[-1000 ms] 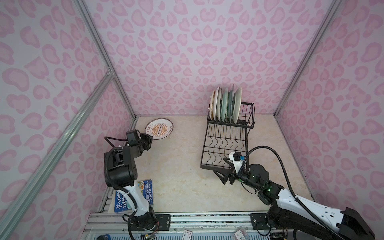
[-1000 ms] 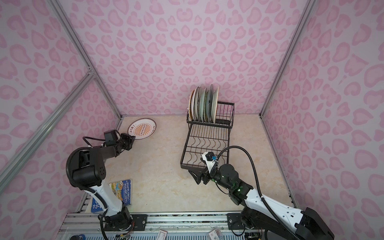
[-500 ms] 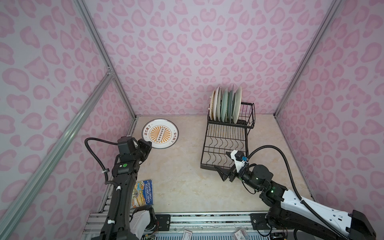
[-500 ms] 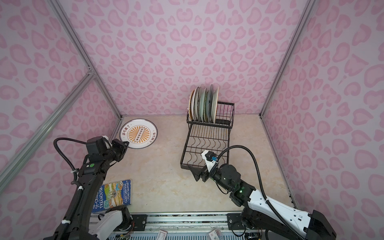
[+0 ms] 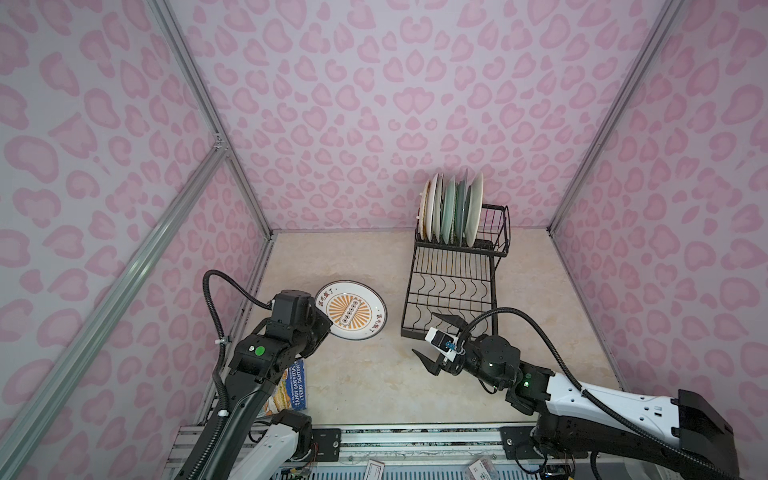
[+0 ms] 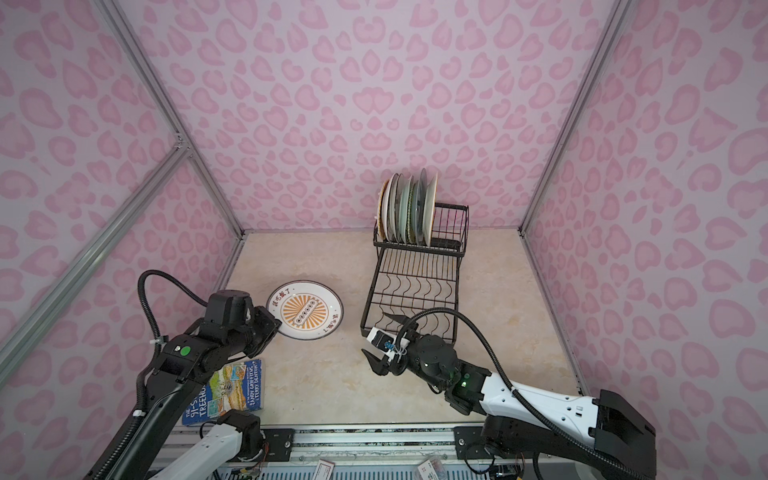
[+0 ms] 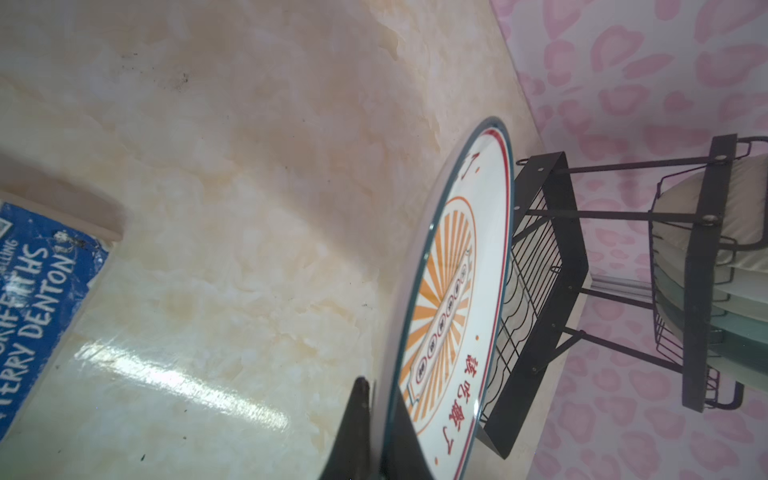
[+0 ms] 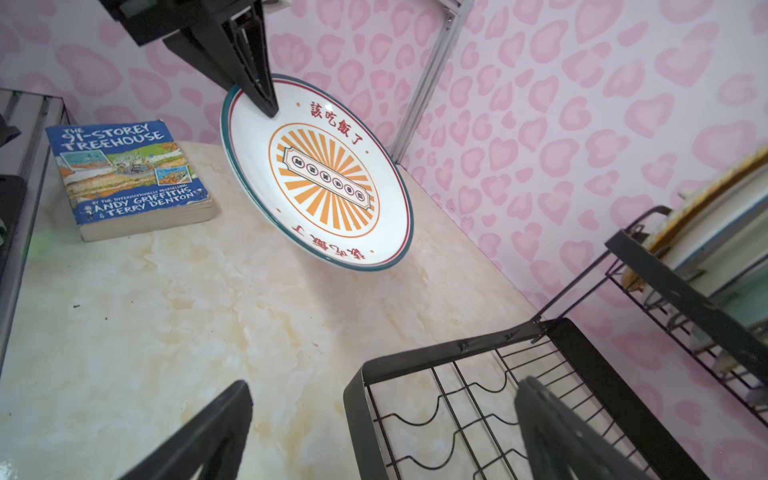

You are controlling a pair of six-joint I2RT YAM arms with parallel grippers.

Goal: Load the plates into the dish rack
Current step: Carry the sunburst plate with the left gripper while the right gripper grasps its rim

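A white sunburst plate (image 5: 351, 311) with a teal rim hangs tilted above the table, left of the dish rack. My left gripper (image 7: 380, 399) is shut on its near rim, with one finger on each face (image 8: 266, 104). The black wire dish rack (image 5: 453, 282) stands at the back right. Several plates (image 5: 453, 212) stand on edge in its raised tier (image 6: 409, 208), and its lower wavy-wire tier holds nothing. My right gripper (image 5: 423, 332) hovers open over the rack's near left corner (image 8: 361, 399), nothing between its fingers (image 8: 384, 384).
A blue-covered book (image 5: 291, 386) lies flat at the front left (image 8: 129, 174), partly under my left arm. Pink patterned walls close in the back and both sides. Bare marble table (image 6: 324, 374) lies between the two grippers.
My left arm has carried the sunburst plate from the back left corner nearer and rightwards, toward the rack. The right gripper has shifted slightly and stays open.
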